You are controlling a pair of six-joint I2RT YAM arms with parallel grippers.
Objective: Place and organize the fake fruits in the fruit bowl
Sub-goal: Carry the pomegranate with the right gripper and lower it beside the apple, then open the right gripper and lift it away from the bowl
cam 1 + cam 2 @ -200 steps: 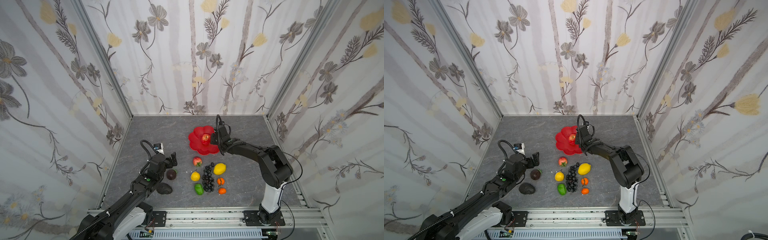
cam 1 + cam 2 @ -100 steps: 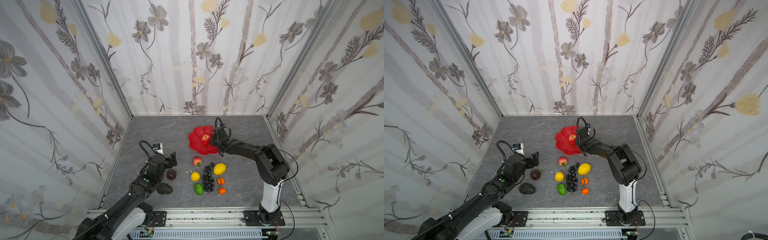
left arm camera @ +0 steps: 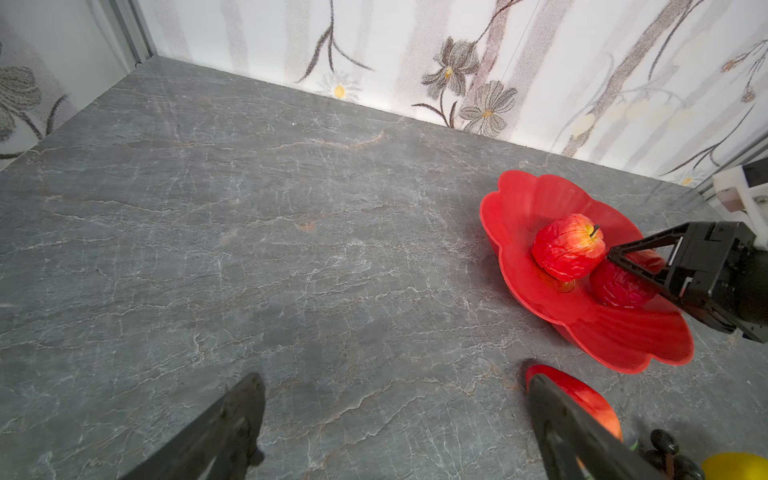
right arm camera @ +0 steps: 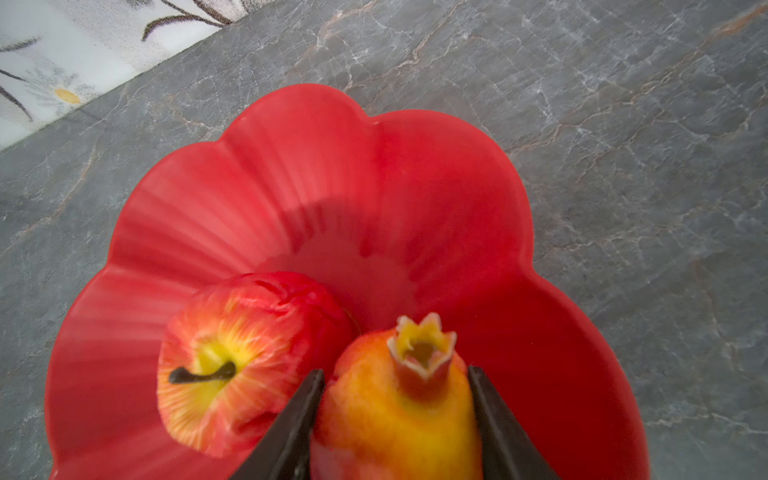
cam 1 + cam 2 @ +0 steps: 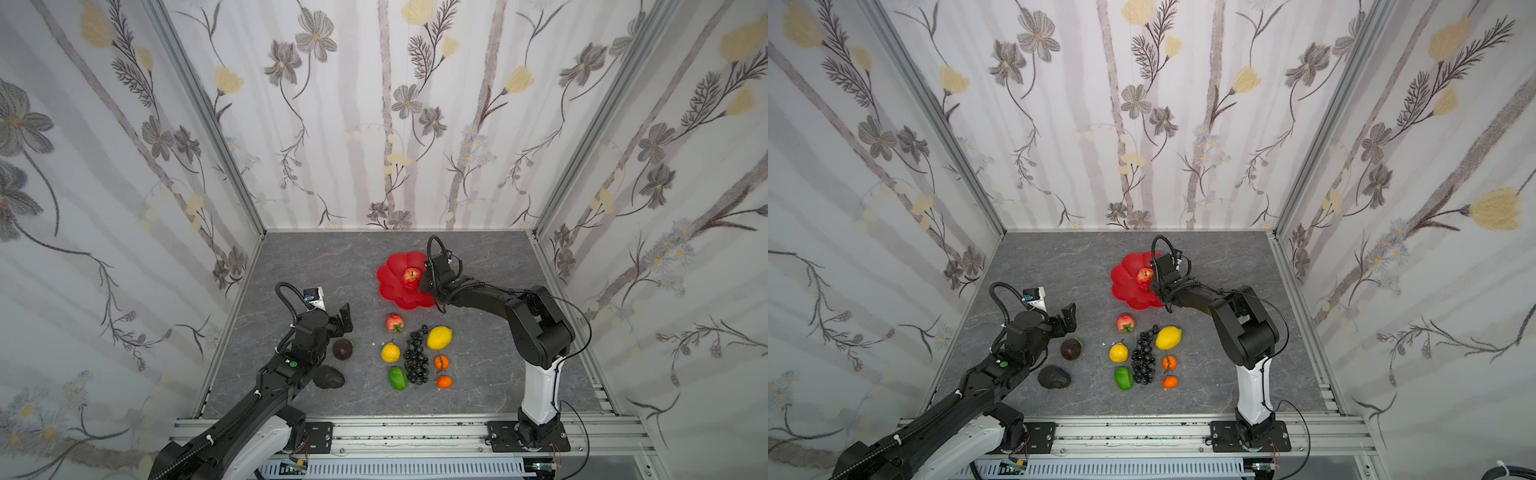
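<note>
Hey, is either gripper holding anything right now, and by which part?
The right gripper holds the pomegranate by its sides, below the crown, in the fruit bowl. The left gripper is open, holding nothing.

Table (image 5: 332, 266): grey, marble-veined top, enclosed on three sides. Walls (image 5: 374, 124): pale panels printed with grey and yellow flowers, joined by aluminium corner posts (image 5: 212, 124). Slotted aluminium rail (image 5: 415, 432) along the front edge.

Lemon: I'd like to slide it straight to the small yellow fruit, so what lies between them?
The black grape bunch lies between the lemon and the small yellow fruit, its upper part filling that gap. Both top views show it.
</note>
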